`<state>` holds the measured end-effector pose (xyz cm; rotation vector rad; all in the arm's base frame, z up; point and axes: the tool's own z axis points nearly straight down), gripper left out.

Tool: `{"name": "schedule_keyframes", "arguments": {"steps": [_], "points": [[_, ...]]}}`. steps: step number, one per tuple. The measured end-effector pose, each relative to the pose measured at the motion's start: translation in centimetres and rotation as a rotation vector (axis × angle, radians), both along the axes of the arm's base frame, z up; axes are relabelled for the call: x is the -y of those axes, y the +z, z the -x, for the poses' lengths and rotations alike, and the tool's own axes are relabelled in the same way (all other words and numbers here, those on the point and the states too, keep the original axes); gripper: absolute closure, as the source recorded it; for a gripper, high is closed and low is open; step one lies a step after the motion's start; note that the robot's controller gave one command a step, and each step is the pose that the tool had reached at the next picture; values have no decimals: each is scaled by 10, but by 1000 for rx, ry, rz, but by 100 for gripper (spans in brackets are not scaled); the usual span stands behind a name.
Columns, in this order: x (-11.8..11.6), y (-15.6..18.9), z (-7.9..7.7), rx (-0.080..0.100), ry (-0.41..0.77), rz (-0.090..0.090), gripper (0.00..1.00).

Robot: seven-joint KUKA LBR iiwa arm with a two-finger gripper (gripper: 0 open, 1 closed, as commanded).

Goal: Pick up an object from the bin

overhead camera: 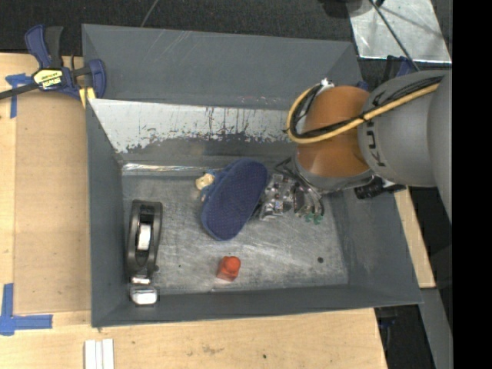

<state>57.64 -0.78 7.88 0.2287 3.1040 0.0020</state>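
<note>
Gripper (290, 198) sits low in the bin (223, 60), right of frame centre, under the orange wrist cover (332, 133). Can't tell whether it's released or clenched, since the mechanism reads as a tangle of metal from this angle. Nothing is visibly held, so I'm not calling a grasp.

Nearest thing: dark blue oval pad (231, 198), soft-looking, lying flat mid-floor with its long axis running lower left to upper right. Its right edge is just beside the gripper, maybe touching; can't tell which. By closeness alone it's the likely target, but that's a guess.

Further out:
- small beige lump (204, 181) at the pad's upper left edge, touching or nearly so
- small red piece (228, 267) below the pad, apart from it, near the lower wall
- black tape-roll-like item (144, 238) on the left of the floor, well apart from the gripper, with a small white bit (144, 296) at its lower end

Progress, my read: the approach looks done, with the arm down at floor level next to the pad. Left to do: close on something, confirm the hold, lift clear of the bin. Every item rests on the floor and none is lifted.

Risk: the gripper is at the pad's edge, not over its middle, so a soft flat pad may slip or just get nudged.
</note>
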Motion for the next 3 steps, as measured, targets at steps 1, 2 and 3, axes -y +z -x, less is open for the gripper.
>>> {"name": "schedule_keyframes", "arguments": {"steps": [1, 2, 3], "points": [[0, -3, 3, -13, 1, -1, 0], [0, 0, 0, 0, 1, 0, 100], [-31, 126, -12, -17, -21, -2, 100]]}}
